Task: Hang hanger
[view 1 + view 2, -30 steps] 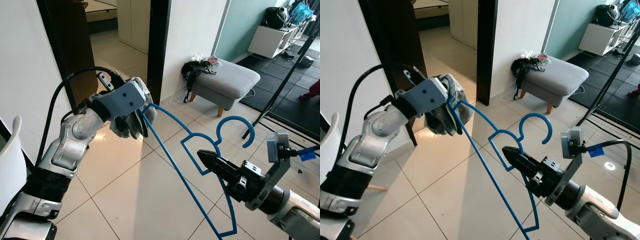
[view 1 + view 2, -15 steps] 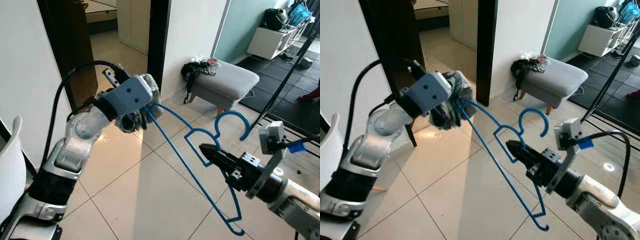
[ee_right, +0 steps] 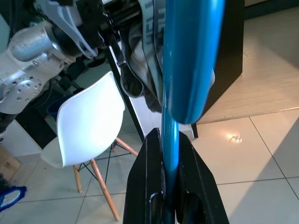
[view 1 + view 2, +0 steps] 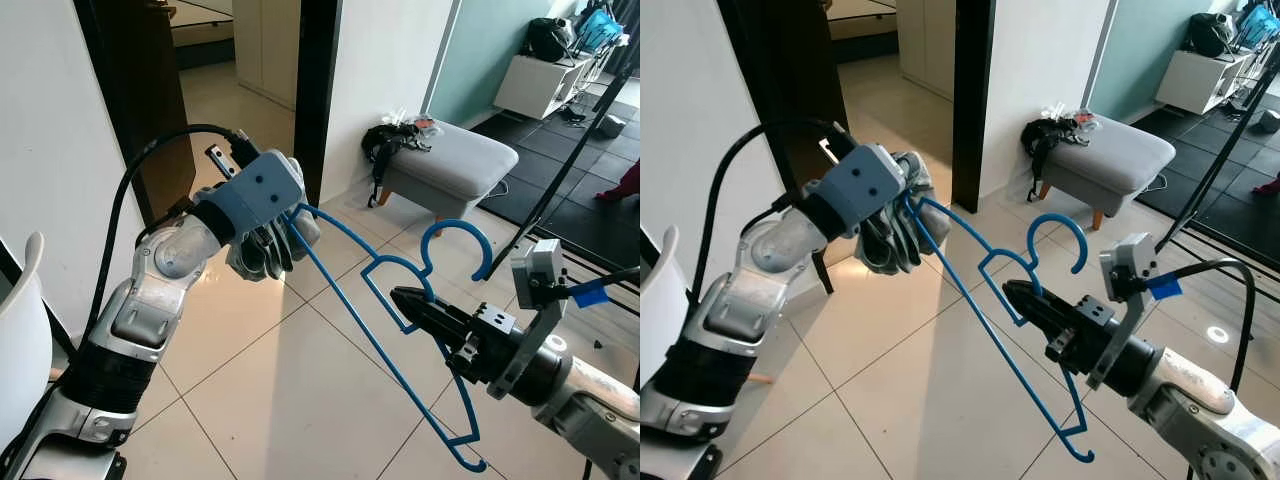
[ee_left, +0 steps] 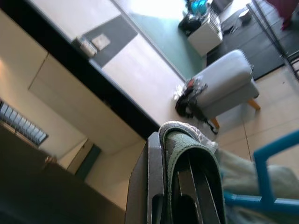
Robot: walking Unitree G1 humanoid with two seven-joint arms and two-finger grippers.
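I hold the blue hanger (image 4: 385,330) in mid-air between my 2 arms, above the tiled floor (image 4: 270,400) and well apart from anything it could hang on. My right pincer (image 4: 412,303) is clamped narrow on the wire just under the hook, which I judge keeps the hook upright and free to catch a rail. My left pincer (image 4: 268,245) grips only a grey garment (image 4: 890,235) bunched around its fingers, beside one shoulder end. The cloth wraps my left fingers so thickly that I cannot tell how far apart they are. A slanted black pole (image 4: 560,160) stands on my right by the grey footstool (image 4: 450,155), but its top is cut off, so whether it is a clothes rack stays unclear.
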